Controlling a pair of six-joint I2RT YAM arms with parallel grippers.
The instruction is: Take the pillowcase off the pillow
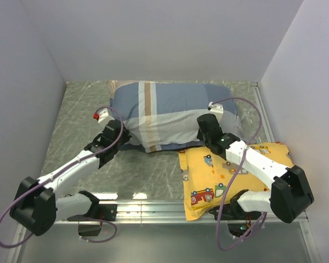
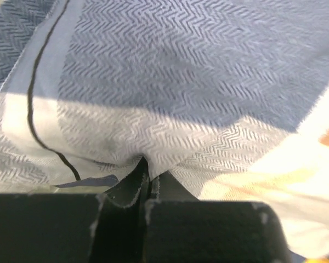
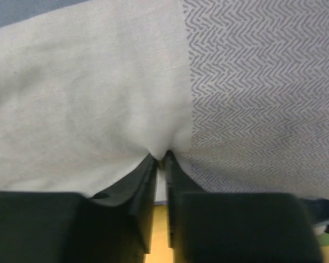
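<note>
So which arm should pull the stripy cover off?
Probably left. The left gripper is shut on the pillowcase by a loose-looking edge near its left end. The right gripper also pinches cloth, further right, so it could hold while left pulls.

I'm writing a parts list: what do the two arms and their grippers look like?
The left arm and right arm have white links between bulky black joints, each trailed by a looping purple cable. A small red part sits by the left wrist; a green light shows on the right arm. The left gripper and right gripper have black fingers.
</note>
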